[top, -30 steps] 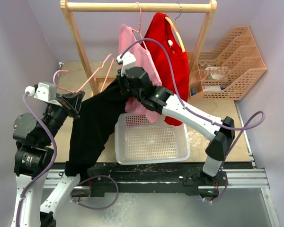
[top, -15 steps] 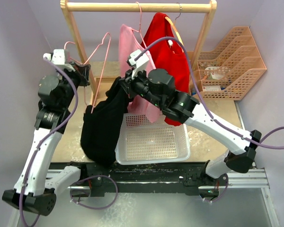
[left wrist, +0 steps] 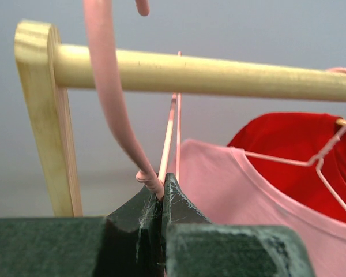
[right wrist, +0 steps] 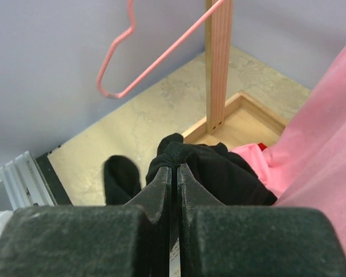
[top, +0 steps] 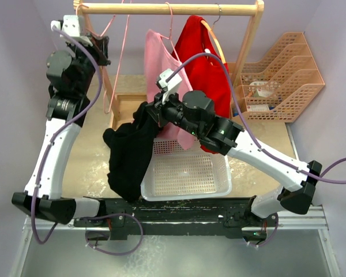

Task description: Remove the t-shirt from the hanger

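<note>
My left gripper pinches the hanger, my right gripper the t-shirt, which I should lower into the basket.

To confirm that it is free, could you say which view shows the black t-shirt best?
The top external view: the whole black t-shirt hangs from the right claw. The right wrist view shows only a pinched bunch; the left wrist view shows none of it.

T-shirt left of basket
</note>
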Action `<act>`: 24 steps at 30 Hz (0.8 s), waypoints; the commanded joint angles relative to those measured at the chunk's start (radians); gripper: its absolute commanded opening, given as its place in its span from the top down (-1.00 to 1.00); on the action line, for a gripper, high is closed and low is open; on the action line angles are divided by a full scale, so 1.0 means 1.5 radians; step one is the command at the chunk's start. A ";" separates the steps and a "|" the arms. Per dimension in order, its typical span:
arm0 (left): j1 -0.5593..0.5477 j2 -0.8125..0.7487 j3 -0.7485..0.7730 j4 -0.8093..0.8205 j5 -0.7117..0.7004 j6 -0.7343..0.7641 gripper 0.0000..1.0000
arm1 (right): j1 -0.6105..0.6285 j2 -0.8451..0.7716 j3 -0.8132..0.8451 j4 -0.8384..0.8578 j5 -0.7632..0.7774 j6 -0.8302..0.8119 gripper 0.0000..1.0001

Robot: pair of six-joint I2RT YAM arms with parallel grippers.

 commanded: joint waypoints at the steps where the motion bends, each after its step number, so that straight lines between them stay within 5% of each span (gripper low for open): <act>1: 0.002 0.067 0.098 0.028 -0.023 0.055 1.00 | -0.001 -0.013 -0.016 0.067 -0.037 0.026 1.00; 24: 0.003 0.221 0.206 -0.031 -0.178 0.107 1.00 | 0.003 0.009 -0.028 0.081 -0.046 0.034 1.00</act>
